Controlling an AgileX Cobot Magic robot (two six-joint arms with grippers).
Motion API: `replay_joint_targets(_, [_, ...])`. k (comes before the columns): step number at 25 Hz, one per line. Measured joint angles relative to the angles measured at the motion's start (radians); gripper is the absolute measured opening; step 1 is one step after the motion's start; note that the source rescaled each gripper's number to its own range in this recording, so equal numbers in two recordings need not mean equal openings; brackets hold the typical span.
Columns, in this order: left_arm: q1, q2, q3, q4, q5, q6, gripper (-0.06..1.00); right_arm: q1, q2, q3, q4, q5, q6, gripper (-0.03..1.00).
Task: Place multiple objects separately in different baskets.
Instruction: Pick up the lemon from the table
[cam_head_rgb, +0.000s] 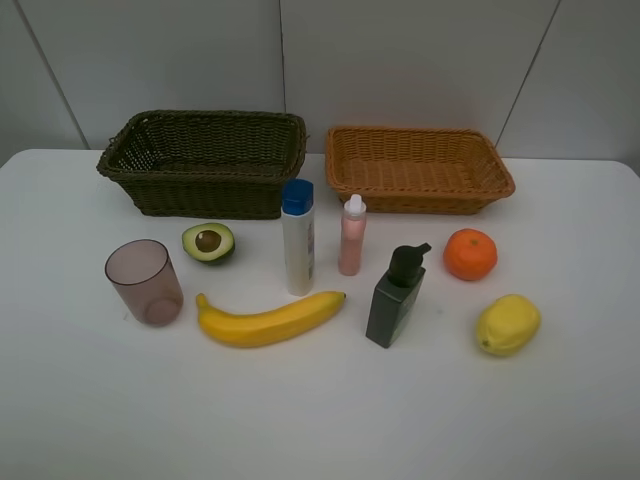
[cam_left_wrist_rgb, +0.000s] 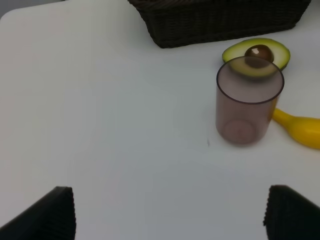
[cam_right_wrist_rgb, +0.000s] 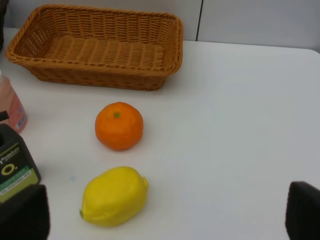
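We see the whole table (cam_head_rgb: 60, 420) from high up front. L wrist cam: low, close, facing cup (cam_left_wrist_rgb: 248, 107) ahead of left gripper (cam_left_wrist_rgb: 170, 217). R wrist cam: same, facing orange (cam_right_wrist_rgb: 119, 126) & lemon (cam_right_wrist_rgb: 115, 196) ahead of right gripper (cam_right_wrist_rgb: 167, 215). High view shares all three.

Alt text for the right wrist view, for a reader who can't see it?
An orange and a lemon lie apart on a white table near an empty orange-tan wicker basket. A pink bottle and a dark green bottle are partly cut off; the open gripper holds nothing.
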Motion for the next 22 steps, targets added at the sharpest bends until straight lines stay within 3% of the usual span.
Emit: replay_joint_targets(22, [0.0, 0.0, 0.0, 0.0, 0.0, 0.0, 1.0, 0.0, 0.0, 0.0, -0.025, 0.0, 0.011, 1.0])
